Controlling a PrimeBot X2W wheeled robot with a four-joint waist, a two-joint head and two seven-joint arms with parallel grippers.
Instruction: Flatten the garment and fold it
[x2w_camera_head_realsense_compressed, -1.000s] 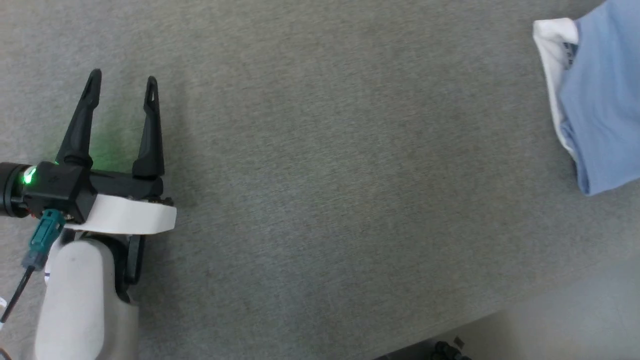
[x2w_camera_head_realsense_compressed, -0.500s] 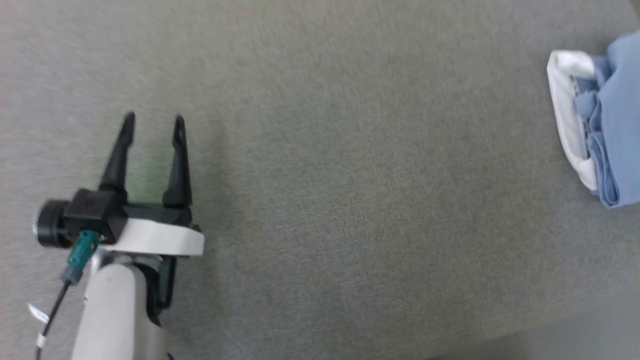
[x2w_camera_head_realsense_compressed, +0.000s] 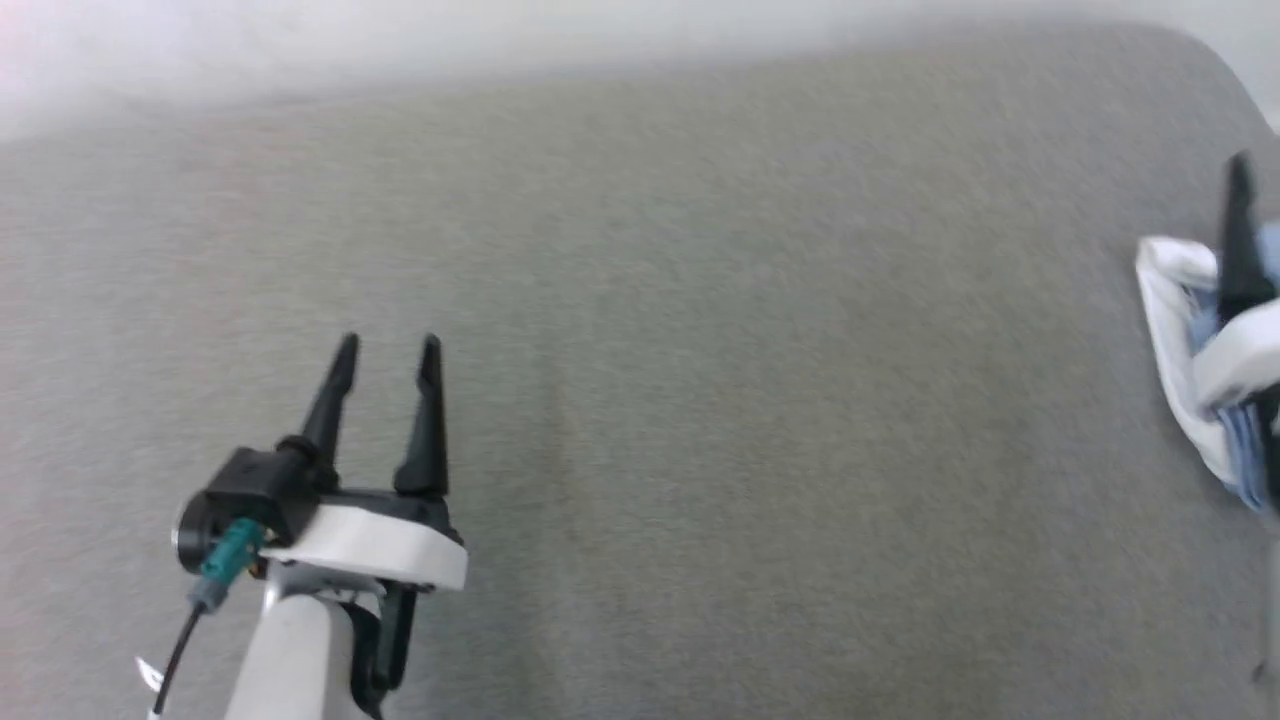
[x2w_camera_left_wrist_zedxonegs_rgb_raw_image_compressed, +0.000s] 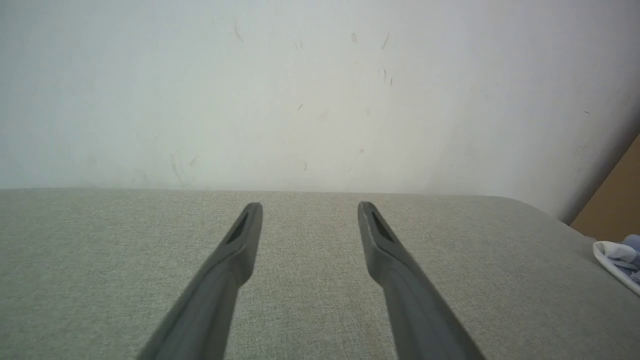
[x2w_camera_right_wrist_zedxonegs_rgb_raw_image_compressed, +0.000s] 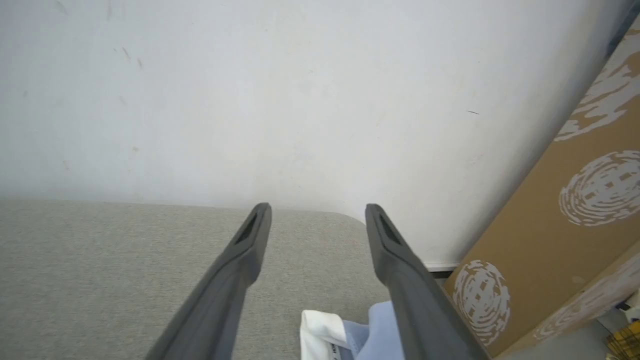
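The garment (x2w_camera_head_realsense_compressed: 1168, 300) lies bunched at the right edge of the grey fabric-covered table (x2w_camera_head_realsense_compressed: 700, 420), its white collar towards the middle and light blue cloth behind it. One dark finger (x2w_camera_head_realsense_compressed: 1241, 240) of my right arm stands over it. In the right wrist view my right gripper (x2w_camera_right_wrist_zedxonegs_rgb_raw_image_compressed: 318, 206) is open, with the garment (x2w_camera_right_wrist_zedxonegs_rgb_raw_image_compressed: 325, 332) on the table below, between and under its fingers, held by neither. My left gripper (x2w_camera_head_realsense_compressed: 387, 345) is open and empty far to the left, above bare table. In the left wrist view my left gripper (x2w_camera_left_wrist_zedxonegs_rgb_raw_image_compressed: 310, 205) is empty and the garment (x2w_camera_left_wrist_zedxonegs_rgb_raw_image_compressed: 617, 257) lies far right.
A white wall (x2w_camera_right_wrist_zedxonegs_rgb_raw_image_compressed: 250, 100) rises right behind the table's far edge. A brown cardboard box (x2w_camera_right_wrist_zedxonegs_rgb_raw_image_compressed: 575, 225) with white printed patches stands past the table's rounded right corner. The grey surface between the two grippers is bare.
The head camera has tilted up, so the whole picture slid down and the wall came in. My right gripper has opened; its finger now shows over the garment, which looks more bunched.
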